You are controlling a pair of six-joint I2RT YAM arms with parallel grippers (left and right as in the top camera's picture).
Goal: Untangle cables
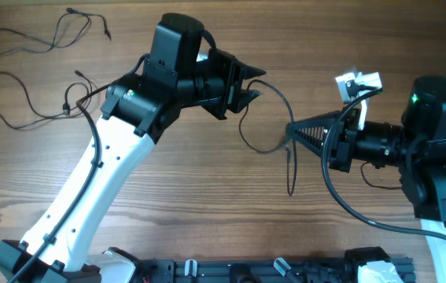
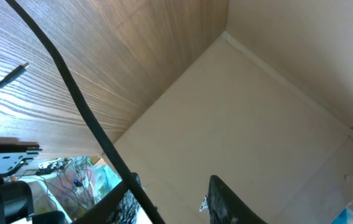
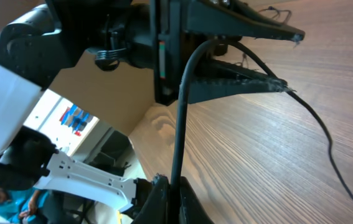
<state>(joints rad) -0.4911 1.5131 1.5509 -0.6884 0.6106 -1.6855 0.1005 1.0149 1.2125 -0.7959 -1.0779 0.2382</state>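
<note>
Between my two pincers, at the centre of the overhead frame, one thin black flexible cable (image 1: 289, 169) loops over the brown wood-grain table (image 1: 207, 204), its tail trailing toward the lower edge. My right pincer (image 1: 291, 130), at centre right, is pressed together on that cable. In the right wrist view the wire runs up from the right pincer's tips at the bottom edge. My left pincer (image 1: 256, 84), at upper centre, stands apart, and the same cable passes through the gap between its fingers (image 2: 226, 202), close to one of them. Whether it touches that finger I cannot tell. Well apart from both pincers, in the upper left of the overhead frame, thin black loose strands (image 1: 65, 108) with tiny plug ends lie spread on the wood.
</note>
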